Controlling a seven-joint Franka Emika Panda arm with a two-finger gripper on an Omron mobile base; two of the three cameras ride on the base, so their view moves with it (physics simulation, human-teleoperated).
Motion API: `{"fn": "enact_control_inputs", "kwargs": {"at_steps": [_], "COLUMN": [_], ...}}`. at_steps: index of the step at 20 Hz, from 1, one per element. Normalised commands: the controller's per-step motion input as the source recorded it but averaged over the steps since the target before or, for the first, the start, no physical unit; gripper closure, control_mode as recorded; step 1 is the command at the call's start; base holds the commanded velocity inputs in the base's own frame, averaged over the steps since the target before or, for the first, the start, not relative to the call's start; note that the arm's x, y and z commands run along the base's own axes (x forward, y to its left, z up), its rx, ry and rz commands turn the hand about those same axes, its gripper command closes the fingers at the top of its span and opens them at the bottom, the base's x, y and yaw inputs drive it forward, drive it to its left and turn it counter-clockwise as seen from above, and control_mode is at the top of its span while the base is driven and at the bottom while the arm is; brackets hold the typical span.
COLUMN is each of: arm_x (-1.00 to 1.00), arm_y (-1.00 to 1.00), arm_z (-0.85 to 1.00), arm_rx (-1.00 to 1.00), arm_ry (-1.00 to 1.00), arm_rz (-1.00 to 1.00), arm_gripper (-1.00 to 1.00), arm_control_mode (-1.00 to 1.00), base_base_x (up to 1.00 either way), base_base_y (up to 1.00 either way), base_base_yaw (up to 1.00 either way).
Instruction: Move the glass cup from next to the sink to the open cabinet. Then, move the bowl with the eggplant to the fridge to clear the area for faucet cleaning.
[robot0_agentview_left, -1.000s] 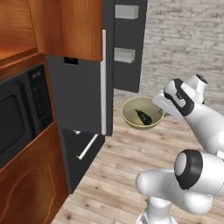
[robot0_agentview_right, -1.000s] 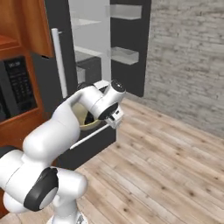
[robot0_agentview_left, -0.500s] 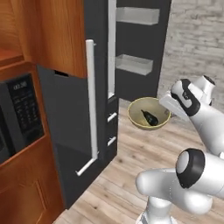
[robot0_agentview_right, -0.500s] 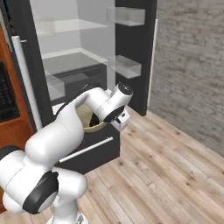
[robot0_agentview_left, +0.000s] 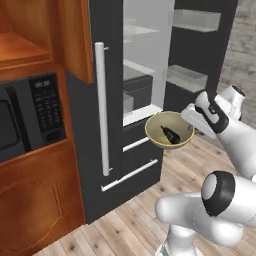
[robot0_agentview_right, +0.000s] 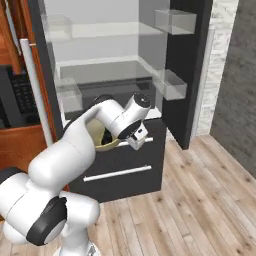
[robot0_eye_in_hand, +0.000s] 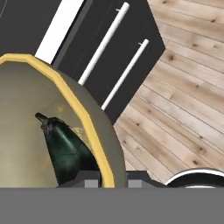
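Note:
The olive-tan bowl (robot0_agentview_left: 161, 126) hangs in the air in front of the open fridge (robot0_agentview_left: 145, 75), level with its lower shelf. My gripper (robot0_agentview_left: 192, 131) is shut on the bowl's right rim. The dark eggplant (robot0_agentview_left: 171, 134) lies inside the bowl. In the hand view the yellowish rim of the bowl (robot0_eye_in_hand: 81, 107) runs down between the fingertips of my gripper (robot0_eye_in_hand: 109, 177), with the eggplant (robot0_eye_in_hand: 65, 146) just left of them. From the right base, the bowl (robot0_agentview_right: 102, 142) peeks out behind my forearm, beside the gripper (robot0_agentview_right: 131, 142), below the fridge's glass shelf (robot0_agentview_right: 105, 70).
The fridge door (robot0_agentview_right: 187, 65) stands swung open to the right, with clear bins on it. Two drawer fronts with white bar handles (robot0_agentview_left: 131, 174) lie under the bowl. A microwave (robot0_agentview_left: 30, 112) and reddish-brown wooden cabinets (robot0_agentview_left: 75, 35) stand on the left. The floor is wooden planks (robot0_agentview_right: 200, 200).
The whole picture has shifted, so the base has moved: the fridge's open inside now stands nearer and more squarely ahead. The bowl stays in my grip.

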Motion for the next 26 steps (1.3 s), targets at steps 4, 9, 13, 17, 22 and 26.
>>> {"fn": "enact_control_inputs", "kwargs": {"at_steps": [4, 9, 13, 17, 22, 26], "arm_x": [0.0, 0.0, 0.0, 0.0, 0.0, 0.0], "arm_y": [0.0, 0.0, 0.0, 0.0, 0.0, 0.0], "arm_z": [0.0, 0.0, 0.0, 0.0, 0.0, 0.0], "arm_rx": [0.0, 0.0, 0.0, 0.0, 0.0, 0.0], "arm_ry": [0.0, 0.0, 0.0, 0.0, 0.0, 0.0], "arm_rz": [0.0, 0.0, 0.0, 0.0, 0.0, 0.0], "arm_gripper": [1.0, 1.0, 1.0, 1.0, 1.0, 1.0], "arm_control_mode": [1.0, 1.0, 1.0, 1.0, 1.0, 1.0], "base_base_x": [0.1, 0.06, 0.02, 0.01, 0.79, 1.0], "base_base_y": [-1.0, -0.72, -0.53, -0.6, -0.36, -0.12], "base_base_yaw": [0.4, 0.56, 0.64, 0.42, 0.02, -0.02]}}
